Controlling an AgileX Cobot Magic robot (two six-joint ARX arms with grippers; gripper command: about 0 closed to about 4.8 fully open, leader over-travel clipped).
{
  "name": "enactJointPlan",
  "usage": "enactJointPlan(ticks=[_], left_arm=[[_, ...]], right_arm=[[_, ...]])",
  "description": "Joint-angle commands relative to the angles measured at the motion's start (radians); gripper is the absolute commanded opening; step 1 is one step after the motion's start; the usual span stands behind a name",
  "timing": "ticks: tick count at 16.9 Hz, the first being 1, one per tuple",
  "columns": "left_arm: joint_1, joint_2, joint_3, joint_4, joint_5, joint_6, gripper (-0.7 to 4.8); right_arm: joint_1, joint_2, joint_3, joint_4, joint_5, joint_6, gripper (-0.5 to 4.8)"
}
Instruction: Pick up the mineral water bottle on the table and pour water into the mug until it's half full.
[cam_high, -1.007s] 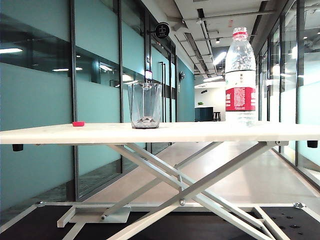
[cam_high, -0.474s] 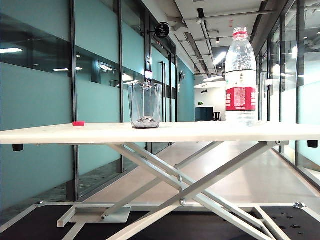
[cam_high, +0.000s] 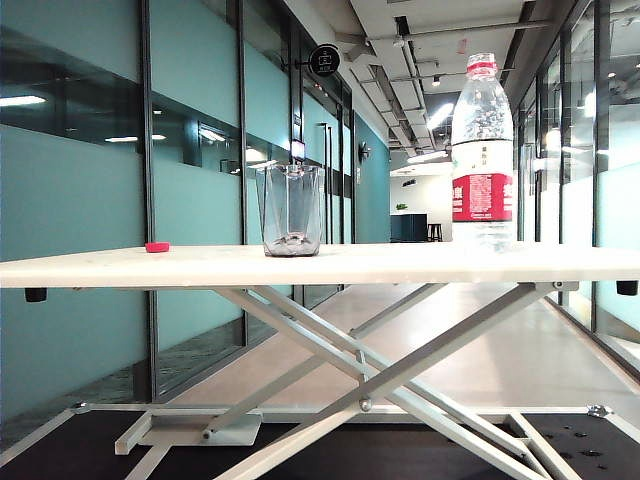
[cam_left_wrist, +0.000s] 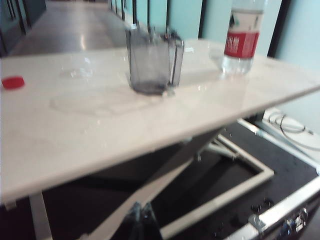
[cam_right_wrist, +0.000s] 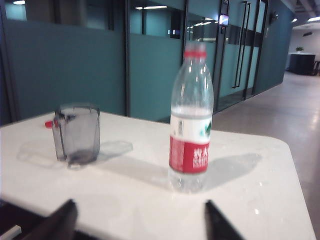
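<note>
mineral water bottle (cam_right_wrist: 191, 120): upright on the table (cam_high: 420, 264), toward its right end in the exterior view, capped, untouched
risk: tall and narrow, so an off-centre close by the fingers could knock it over or push it toward the table edge; the cap is on, so nothing would pour as it stands
bottle look: clear plastic, red cap, red-and-white label band; water (cam_right_wrist: 190, 111) fills it to about the top of the label
mug (cam_right_wrist: 77, 134): clear greyish faceted glass, looks empty, standing well apart from the bottle
small red object (cam_left_wrist: 13, 82): flat on the table beyond the mug, away from the bottle
right gripper (cam_right_wrist: 137, 220): well above table level facing the bottle, fingers spread wide, holding nothing
left gripper (cam_left_wrist: 141, 220): above table level in front of the mug, only blurred tips show, cannot tell if spread or together
stage: reach for the bottle not yet made
</note>
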Motion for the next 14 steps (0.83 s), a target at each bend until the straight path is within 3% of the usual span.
enactJointPlan(ticks=[1, 6, 11, 14], left_arm=[[0.001, 0.001, 0.002, -0.016, 0.002, 0.019, -0.05], [0.001, 0.001, 0.002, -0.017, 0.002, 0.019, -0.05], [0.001, 0.001, 0.002, -0.039, 0.002, 0.042, -0.05], [0.001, 0.001, 0.002, -0.055, 0.003, 0.066, -0.05]], right_arm=[[-0.001, 0.253, 0.087, 0.135, 0.023, 0.0, 4.79], [-0.002, 0.809, 0.236, 0.512, 0.018, 0.0, 4.79], [-0.003, 1.307, 0.462, 0.703, -0.037, 0.0, 4.79], [-0.004, 1.503, 0.581, 0.732, -0.081, 0.0, 4.79]])
